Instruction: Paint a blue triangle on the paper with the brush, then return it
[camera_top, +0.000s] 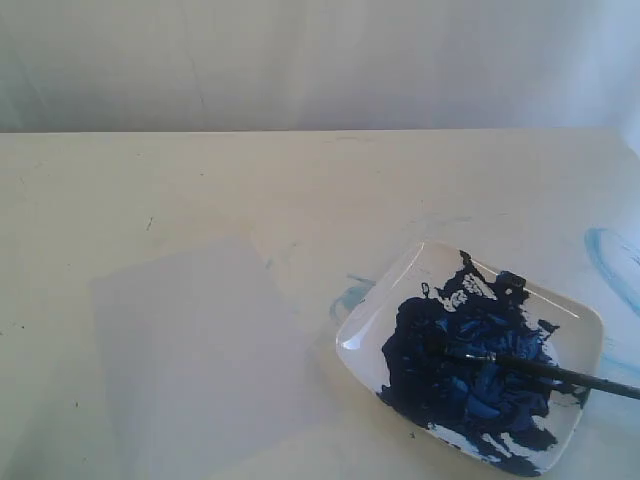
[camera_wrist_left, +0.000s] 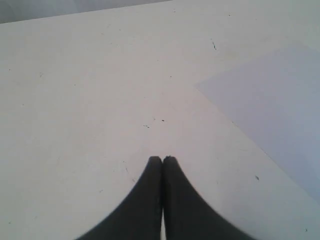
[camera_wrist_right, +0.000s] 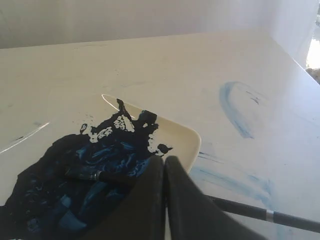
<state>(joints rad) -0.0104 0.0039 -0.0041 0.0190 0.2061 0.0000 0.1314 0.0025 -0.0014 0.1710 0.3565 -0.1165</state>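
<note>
Black brush (camera_top: 540, 368) lies across the paint dish (camera_top: 410, 280) by the tabletop's right edge, handle toward that edge, passing under the right gripper (camera_wrist_right: 164, 159), jaws pressed together on nothing, so that arm's closest.

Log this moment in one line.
paper: blank | brush: lying in dish, tip in paint | left gripper: shut, empty | right gripper: shut, empty
</note>
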